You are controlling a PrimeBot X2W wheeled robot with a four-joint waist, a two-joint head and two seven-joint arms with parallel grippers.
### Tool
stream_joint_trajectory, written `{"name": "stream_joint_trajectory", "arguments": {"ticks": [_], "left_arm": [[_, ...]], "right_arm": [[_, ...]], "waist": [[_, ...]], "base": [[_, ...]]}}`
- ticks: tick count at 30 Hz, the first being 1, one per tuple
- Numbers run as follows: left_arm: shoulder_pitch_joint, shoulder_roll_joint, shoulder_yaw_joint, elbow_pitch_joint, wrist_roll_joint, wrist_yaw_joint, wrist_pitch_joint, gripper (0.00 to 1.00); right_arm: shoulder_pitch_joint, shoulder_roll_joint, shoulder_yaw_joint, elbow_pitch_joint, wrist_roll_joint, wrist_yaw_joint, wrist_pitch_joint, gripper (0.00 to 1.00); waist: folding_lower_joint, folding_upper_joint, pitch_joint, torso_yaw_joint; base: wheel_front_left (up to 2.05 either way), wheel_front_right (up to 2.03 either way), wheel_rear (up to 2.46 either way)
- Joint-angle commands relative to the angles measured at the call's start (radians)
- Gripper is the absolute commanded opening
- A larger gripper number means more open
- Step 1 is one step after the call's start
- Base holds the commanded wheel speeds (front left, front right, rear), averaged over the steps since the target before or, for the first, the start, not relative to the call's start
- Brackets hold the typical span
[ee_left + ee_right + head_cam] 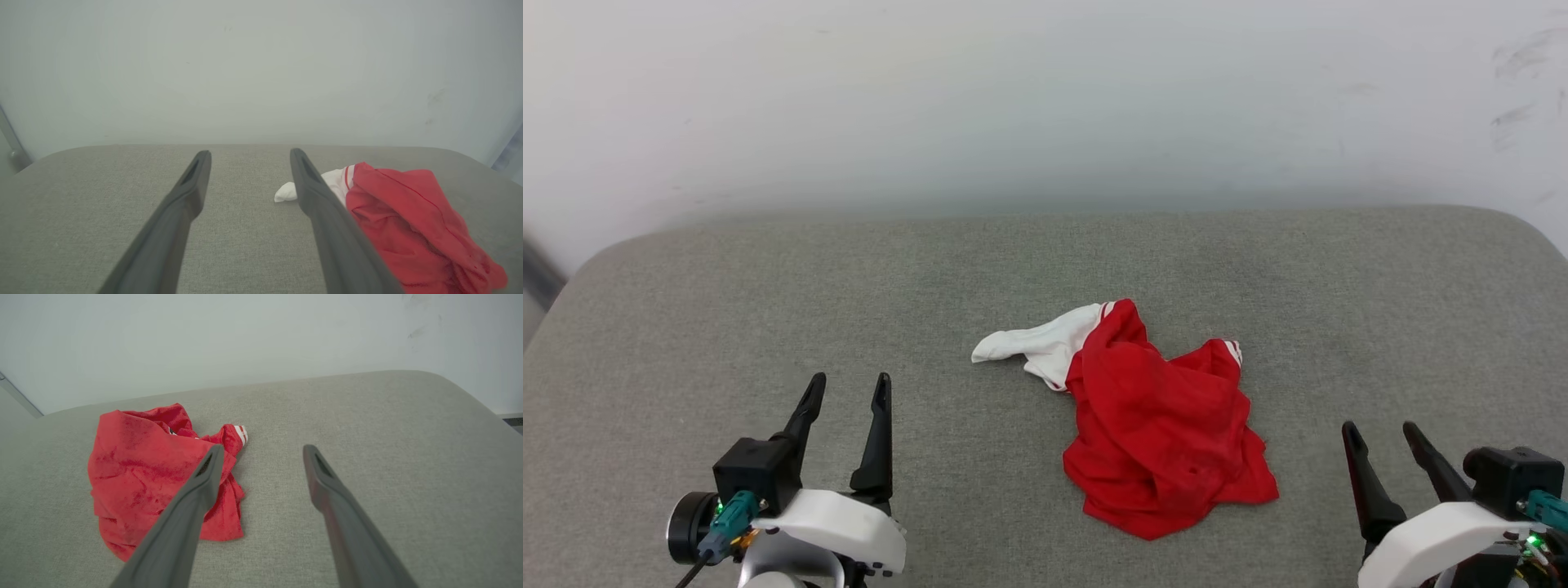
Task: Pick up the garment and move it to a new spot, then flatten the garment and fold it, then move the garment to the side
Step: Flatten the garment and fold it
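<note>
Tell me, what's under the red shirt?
The crumpled red shirt lies on the grey cushion. The spot beneath it is covered, so anything hidden there can't be seen.

Head looks down, wrists low, sharing garment (1160, 425)

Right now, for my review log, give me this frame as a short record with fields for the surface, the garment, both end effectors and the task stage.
surface: grey fabric cushion against a pale wall
garment: red jersey shirt, crumpled in a heap mid-cushion, one white sleeve sticking out toward the robot's left
left end effector: open, empty, apart from the shirt
right end effector: open, empty, apart from the shirt
task stage: shirt not yet picked up, flattened or folded
</note>
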Motion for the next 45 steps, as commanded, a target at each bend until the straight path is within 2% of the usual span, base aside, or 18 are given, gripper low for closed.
{"name": "stream_joint_trajectory", "arguments": {"ticks": [1, 6, 10, 20, 25, 29, 30, 31, 32, 39, 45], "left_arm": [[-0.003, 0.002, -0.005, -0.007, 0.009, -0.001, 0.002, 1.00], [-0.033, 0.001, -0.021, -0.019, 0.021, -0.007, 0.007, 1.00], [-0.069, -0.004, -0.034, -0.029, 0.036, -0.014, 0.001, 1.00], [-0.154, -0.040, -0.052, -0.015, 0.053, -0.030, -0.027, 1.00], [-0.182, -0.055, -0.058, 0.005, 0.058, -0.039, -0.035, 1.00], [-0.189, -0.063, -0.063, 0.021, 0.059, -0.045, -0.041, 1.00], [-0.190, -0.063, -0.063, 0.025, 0.059, -0.045, -0.040, 1.00], [-0.191, -0.064, -0.063, 0.028, 0.058, -0.045, -0.041, 1.00], [-0.191, -0.065, -0.062, 0.033, 0.057, -0.047, -0.042, 1.00], [-0.165, -0.056, -0.056, 0.055, 0.044, -0.046, -0.044, 1.00], [-0.141, -0.043, -0.055, 0.054, 0.041, -0.038, -0.033, 1.00]], "right_arm": [[0.010, 0.001, -0.020, 0.027, 0.015, -0.001, 0.045, 1.00], [-0.033, -0.001, -0.082, 0.103, 0.080, -0.001, 0.220, 1.00], [-0.101, -0.039, -0.099, 0.145, 0.123, -0.001, 0.361, 1.00], [-0.308, -0.154, 0.063, 0.218, 0.217, -0.001, 0.628, 1.00], [-0.376, -0.181, 0.143, 0.317, 0.238, -0.001, 0.677, 1.00], [-0.356, -0.172, 0.195, 0.441, 0.270, -0.001, 0.710, 1.00], [-0.351, -0.171, 0.205, 0.462, 0.277, -0.001, 0.709, 0.80], [-0.349, -0.171, 0.214, 0.475, 0.289, -0.001, 0.701, 0.17], [-0.351, -0.174, 0.223, 0.483, 0.296, -0.001, 0.689, 0.00], [-0.427, -0.222, 0.223, 0.387, 0.294, -0.001, 0.492, 0.00], [-0.432, -0.218, 0.228, 0.261, 0.250, -0.001, 0.386, 0.00]], "waist": [[0.0000, 0.0000, 0.004, 0.004], [0.0000, 0.0000, 0.032, 0.023], [0.0000, 0.0000, 0.093, 0.051], [0.0000, 0.0000, 0.225, 0.114], [0.0000, 0.0000, 0.252, 0.130], [0.0000, 0.0000, 0.251, 0.138], [0.0000, 0.0000, 0.250, 0.139], [0.0000, 0.0000, 0.248, 0.140], [0.0000, 0.0000, 0.245, 0.140], [0.0000, 0.0000, 0.187, 0.111], [0.0000, 0.0000, 0.132, 0.082]], "base": [[0.00, 0.00, 0.00], [0.00, 0.00, 0.00], [0.00, 0.00, 0.00], [0.00, 0.00, 0.00], [0.00, 0.00, 0.00], [0.00, 0.00, 0.00], [0.00, 0.00, 0.00], [0.00, 0.00, 0.00], [0.00, 0.00, 0.00], [0.00, 0.00, 0.00], [0.00, 0.00, 0.00]]}}
